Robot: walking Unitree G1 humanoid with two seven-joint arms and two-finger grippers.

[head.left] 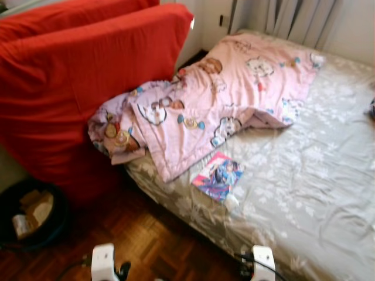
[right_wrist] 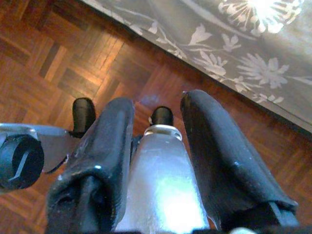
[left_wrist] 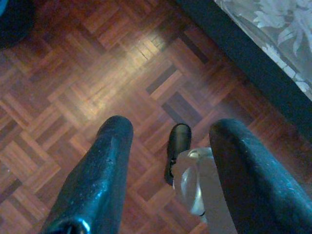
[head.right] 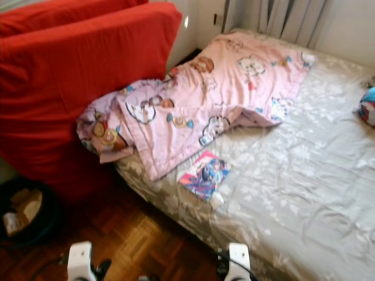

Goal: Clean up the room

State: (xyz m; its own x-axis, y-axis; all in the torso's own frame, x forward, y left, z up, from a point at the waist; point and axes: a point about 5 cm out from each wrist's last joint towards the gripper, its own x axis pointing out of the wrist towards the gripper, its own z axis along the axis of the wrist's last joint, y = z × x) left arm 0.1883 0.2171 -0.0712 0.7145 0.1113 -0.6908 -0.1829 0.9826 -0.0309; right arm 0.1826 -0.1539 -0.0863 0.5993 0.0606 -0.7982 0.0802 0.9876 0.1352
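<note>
Your left hand (left_wrist: 168,161) and right hand (right_wrist: 156,141) hang open and empty over the floor. Approach the bed (head.left: 316,193); what looks like a booklet (head.left: 218,175) lies near its edge, beside the blanket (head.left: 222,93).

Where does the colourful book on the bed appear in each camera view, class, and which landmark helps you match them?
Left eye view: colourful book near the bed's front edge, below the pink quilt.
Right eye view: same spot, further left in the picture.
Wrist views: book not in them.
Shared landmark: the quilt's lower corner.
</note>
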